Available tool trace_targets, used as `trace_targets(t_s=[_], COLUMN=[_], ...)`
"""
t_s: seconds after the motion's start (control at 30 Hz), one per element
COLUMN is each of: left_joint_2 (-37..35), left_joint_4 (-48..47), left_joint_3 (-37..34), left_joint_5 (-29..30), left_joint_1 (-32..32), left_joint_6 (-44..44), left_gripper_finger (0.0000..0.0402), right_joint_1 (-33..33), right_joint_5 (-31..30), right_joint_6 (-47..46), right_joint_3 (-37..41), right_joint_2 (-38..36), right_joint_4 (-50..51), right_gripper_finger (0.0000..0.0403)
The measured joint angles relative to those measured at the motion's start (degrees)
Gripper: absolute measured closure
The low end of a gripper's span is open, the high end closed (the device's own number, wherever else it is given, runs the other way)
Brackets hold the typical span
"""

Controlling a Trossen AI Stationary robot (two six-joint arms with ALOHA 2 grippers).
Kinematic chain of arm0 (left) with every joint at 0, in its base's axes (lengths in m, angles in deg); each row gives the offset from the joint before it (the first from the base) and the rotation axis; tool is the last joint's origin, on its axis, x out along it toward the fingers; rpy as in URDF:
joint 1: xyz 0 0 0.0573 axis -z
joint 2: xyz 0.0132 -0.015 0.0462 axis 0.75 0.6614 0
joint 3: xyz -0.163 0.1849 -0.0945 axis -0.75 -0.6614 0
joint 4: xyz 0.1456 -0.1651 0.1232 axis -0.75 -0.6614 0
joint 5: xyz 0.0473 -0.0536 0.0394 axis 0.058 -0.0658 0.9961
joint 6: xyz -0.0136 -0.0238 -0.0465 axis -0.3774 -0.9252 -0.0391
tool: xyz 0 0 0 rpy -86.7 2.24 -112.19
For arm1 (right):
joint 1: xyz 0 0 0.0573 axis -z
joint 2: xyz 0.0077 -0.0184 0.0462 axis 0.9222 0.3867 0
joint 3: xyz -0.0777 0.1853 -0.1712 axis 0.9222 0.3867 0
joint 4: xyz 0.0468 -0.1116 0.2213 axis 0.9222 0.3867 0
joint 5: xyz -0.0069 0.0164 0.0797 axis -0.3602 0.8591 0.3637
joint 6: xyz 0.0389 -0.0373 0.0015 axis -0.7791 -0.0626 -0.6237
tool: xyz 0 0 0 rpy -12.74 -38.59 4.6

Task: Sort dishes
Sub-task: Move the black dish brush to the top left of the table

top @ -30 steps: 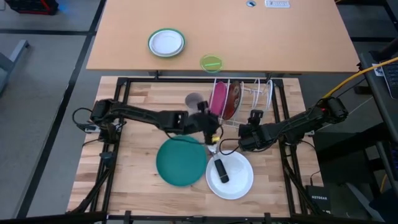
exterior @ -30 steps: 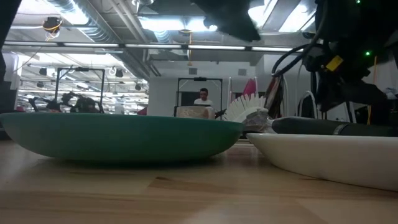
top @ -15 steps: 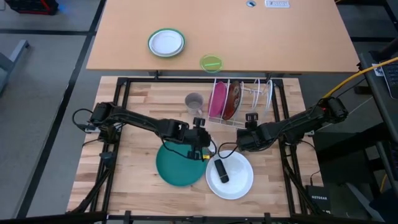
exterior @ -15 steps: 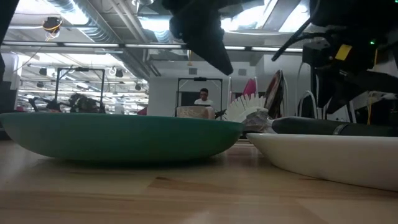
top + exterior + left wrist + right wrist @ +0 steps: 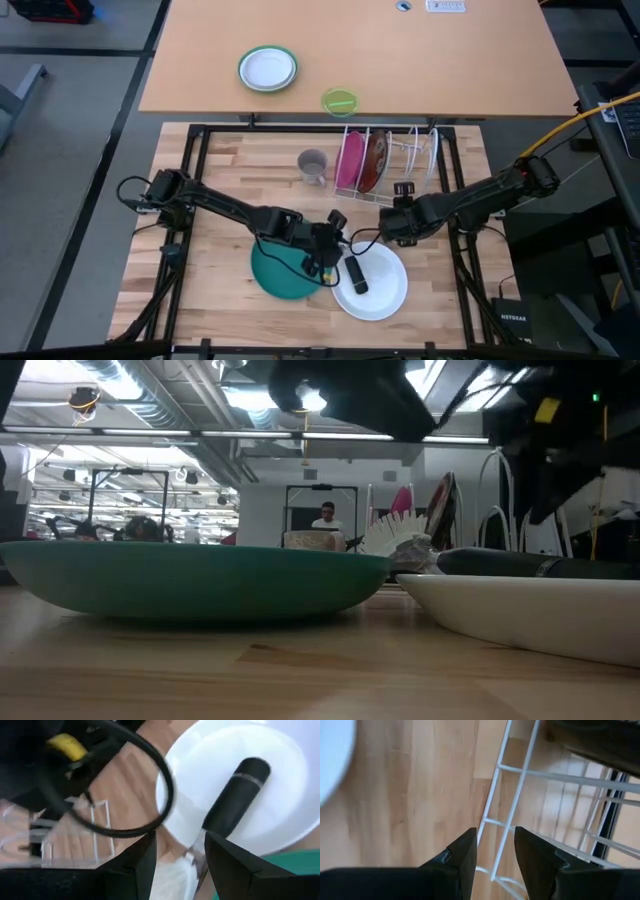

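Observation:
The teal-green plate point(image 5: 280, 272) and the plain white plate point(image 5: 375, 285) lie flat side by side near the table's near edge. A dark-handled brush point(image 5: 353, 273) lies with its handle on the white plate and its white head point(image 5: 175, 875) off the plate's rim. The pink plate point(image 5: 350, 160) and the dark red plate point(image 5: 375, 163) stand on edge in the white wire rack point(image 5: 395, 165). My left gripper point(image 5: 338, 252) is open above the teal plate's right rim, its fingers on either side of the brush's head end. My right gripper point(image 5: 400, 222) is open and empty, just near of the rack. My left gripper comes slanting down with a finger point(image 5: 135, 867) on each side of the brush's head end point(image 5: 192, 857). I cannot tell whether the fingers touch it.
A grey cup point(image 5: 313, 167) stands left of the rack. A small white plate with a green rim point(image 5: 267, 68) and a lime-green bowl point(image 5: 340, 101) sit on the far tabletop. The rack's wires point(image 5: 512, 795) lie right in front of my right gripper.
My left gripper has gone from beside the cup and rack toward the table's near edge, coming down over the teal plate's right rim to the brush. The plates and the brush have stayed in place.

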Motion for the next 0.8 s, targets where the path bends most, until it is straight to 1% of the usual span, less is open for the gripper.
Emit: trace_targets(t_s=[0.17, 0.4, 0.47, 0.63, 0.8], left_joint_2=[3.44, 6.86, 6.97, 7.53, 9.03], left_joint_4=[0.23, 2.87, 1.98, 0.17, 1.01], left_joint_3=[0.0, 0.0, 0.0, 0.0, 0.06], left_joint_5=[-1.2, -1.33, -1.35, -1.33, -1.34], left_joint_1=[0.02, -0.05, -0.09, -0.33, -1.11], left_joint_6=[1.87, 7.8, 9.41, 13.56, 18.05], left_gripper_finger=[0.0247, 0.0247, 0.0247, 0.0247, 0.0247], right_joint_1=[0.0, 0.0, 0.0, 0.0, 0.0], right_joint_5=[-0.82, -5.82, -7.2, -8.08, -8.14], right_joint_6=[-0.5, -0.4, 0.02, 0.28, 1.56], right_joint_3=[-6.63, -17.8, -20.68, -26.23, -28.27], right_joint_2=[-0.02, -0.06, -0.06, -0.06, -0.06], right_joint_4=[7.21, 17.61, 19.57, 21.95, 21.2], right_gripper_finger=[0.0267, 0.0267, 0.0267, 0.0267, 0.0267])
